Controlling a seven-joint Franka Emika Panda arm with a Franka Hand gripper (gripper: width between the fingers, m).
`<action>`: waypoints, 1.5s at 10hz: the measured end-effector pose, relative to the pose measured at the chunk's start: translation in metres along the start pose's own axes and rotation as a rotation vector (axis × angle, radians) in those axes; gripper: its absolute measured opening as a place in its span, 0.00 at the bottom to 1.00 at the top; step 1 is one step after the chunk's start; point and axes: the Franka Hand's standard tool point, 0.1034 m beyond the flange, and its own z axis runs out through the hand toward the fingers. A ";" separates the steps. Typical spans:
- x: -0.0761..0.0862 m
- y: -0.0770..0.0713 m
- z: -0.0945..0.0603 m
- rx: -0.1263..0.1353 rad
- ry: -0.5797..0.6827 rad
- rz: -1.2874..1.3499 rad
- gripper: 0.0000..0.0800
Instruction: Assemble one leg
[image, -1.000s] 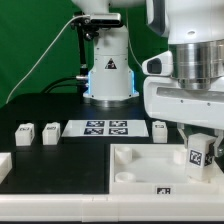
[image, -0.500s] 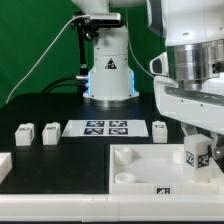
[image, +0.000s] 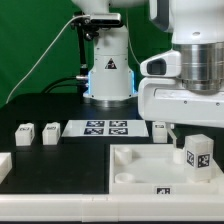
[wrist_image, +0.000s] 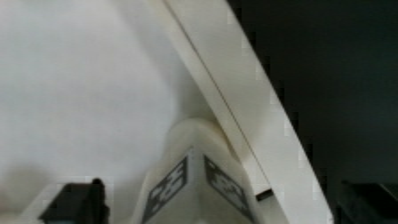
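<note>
white leg (image: 197, 152), black-and-white checkered tag

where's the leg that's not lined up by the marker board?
Exterior view's right: the leg, upright at the white tray-like piece's near right corner, under the end effector.

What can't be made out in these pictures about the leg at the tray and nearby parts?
- Lower end of the leg: in the exterior view it is too small to tell whether it is seated in the tray. In the wrist view the leg's own top hides it.
- The leg's tags: blurred in the wrist view.
- Far side of the tray: cut off by the exterior view's right edge.
- The white piece at the exterior view's left edge: mostly cut off, unidentifiable.
</note>
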 end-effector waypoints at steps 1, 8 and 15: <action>0.000 0.001 0.001 -0.006 -0.002 -0.108 0.81; 0.004 0.006 -0.001 -0.059 0.007 -0.641 0.80; 0.004 0.006 0.000 -0.054 0.030 -0.444 0.36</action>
